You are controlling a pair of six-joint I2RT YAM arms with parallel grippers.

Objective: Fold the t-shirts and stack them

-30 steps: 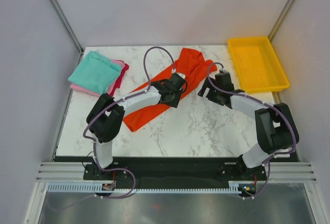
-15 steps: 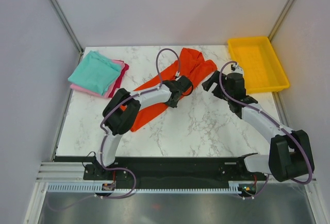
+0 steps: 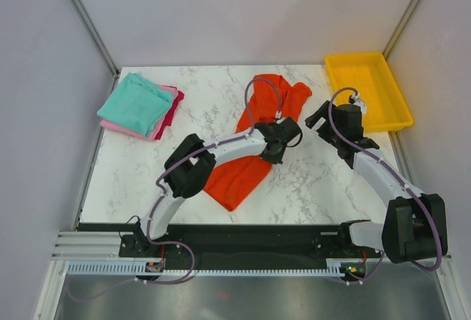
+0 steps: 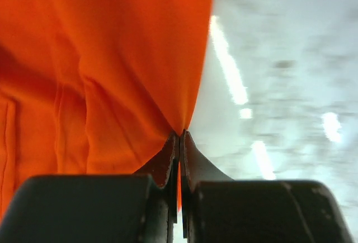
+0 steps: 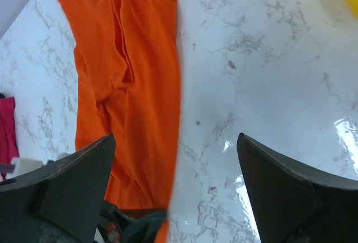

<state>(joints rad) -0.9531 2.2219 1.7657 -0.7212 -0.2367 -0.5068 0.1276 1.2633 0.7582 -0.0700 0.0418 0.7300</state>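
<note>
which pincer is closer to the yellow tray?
Right. The right pincer hovers open just left of the yellow tray; the left pincer is farther left, shut on the orange shirt.

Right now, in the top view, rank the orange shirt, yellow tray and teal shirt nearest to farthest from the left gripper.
1. orange shirt, centre, pinched in the left gripper.
2. yellow tray, far right corner.
3. teal shirt, far left corner.
</note>
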